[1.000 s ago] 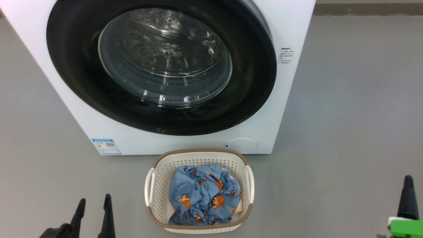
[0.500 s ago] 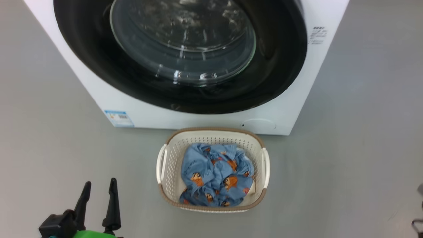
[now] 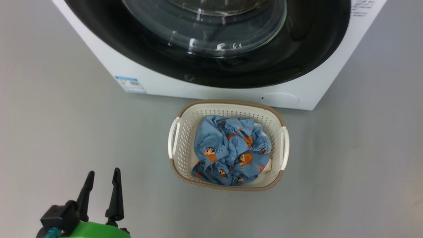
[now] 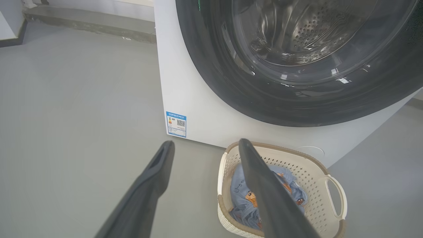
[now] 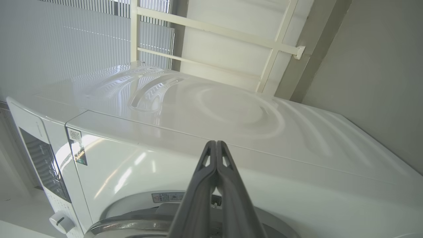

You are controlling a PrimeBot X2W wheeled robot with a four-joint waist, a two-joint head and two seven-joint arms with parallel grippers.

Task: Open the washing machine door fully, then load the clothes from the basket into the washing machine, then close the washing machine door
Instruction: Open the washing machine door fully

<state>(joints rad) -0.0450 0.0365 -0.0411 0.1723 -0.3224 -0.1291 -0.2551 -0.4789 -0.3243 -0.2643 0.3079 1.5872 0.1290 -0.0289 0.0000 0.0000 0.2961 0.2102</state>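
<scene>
- Right claw [image 5: 215, 142]: clenched tight, nothing in it, aimed at the upper front of the washing machine [image 5: 231, 112], just above the door's top arc.
- Left claw [image 3: 103, 172]: spread wide, empty, hovering over the floor [image 3: 66, 115] left of the basket [image 3: 228, 106], not touching it.
- Outward: washing machine door [image 3: 307, 46] looks shut flush. The clothes [image 3: 231, 148] are all in the basket, which sits on the floor just in front of the machine.
- My read: opening the door is the step in hand, not yet started.
- Handle or latch side: can't tell from here, so I'd locate it first.
- Then hook the clenched tips behind the rim edge and pull along the hinge arc, not straight out.
- Glossy rim probably slips, so go slow and swing it fully open.
- Door may sweep over the basket, so check clearance.
</scene>
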